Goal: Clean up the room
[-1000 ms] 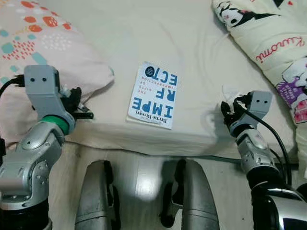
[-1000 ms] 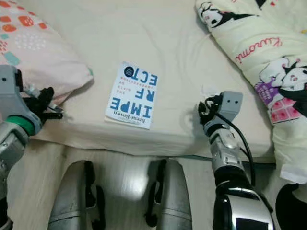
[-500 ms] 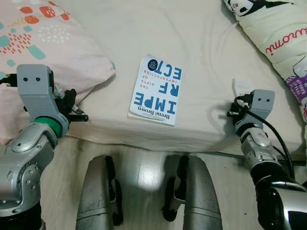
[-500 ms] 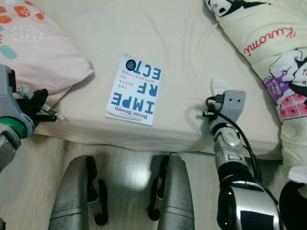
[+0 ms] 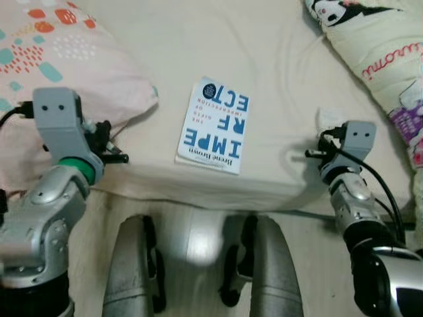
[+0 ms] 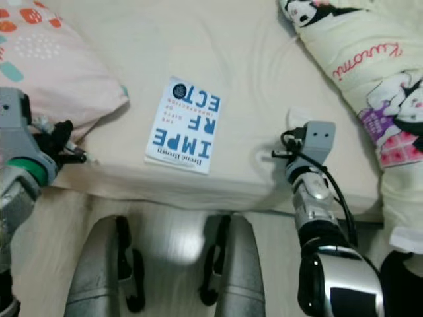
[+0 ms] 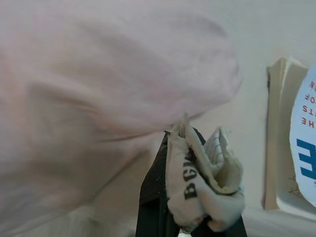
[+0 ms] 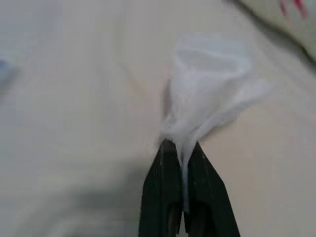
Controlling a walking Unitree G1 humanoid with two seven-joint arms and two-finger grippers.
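Two grippers, both at the near edge of a cream-sheeted bed (image 5: 198, 39).

Left gripper (image 7: 190, 217): lower left of the head views, beside the corner of a pale pink pillow with red and teal spots (image 5: 59, 59); black fingers closed on a small crumpled cream wrapper with dark printed letters (image 7: 202, 182).

Right gripper (image 8: 182, 192): right of centre in the head views, at the bed edge; fingers pinched together on a wisp of thin white tissue (image 8: 212, 84), fanned out above the fingertips over the sheet.

One white paperback book with blue block lettering (image 5: 215, 125): flat on the sheet, centre of frame, between the two grippers, touching neither.

One cream quilt printed with cartoon figures and pink script (image 5: 383, 46): bunched at upper right.

Light wood-look floor (image 5: 198, 231): along the bottom of frame, below the mattress edge.
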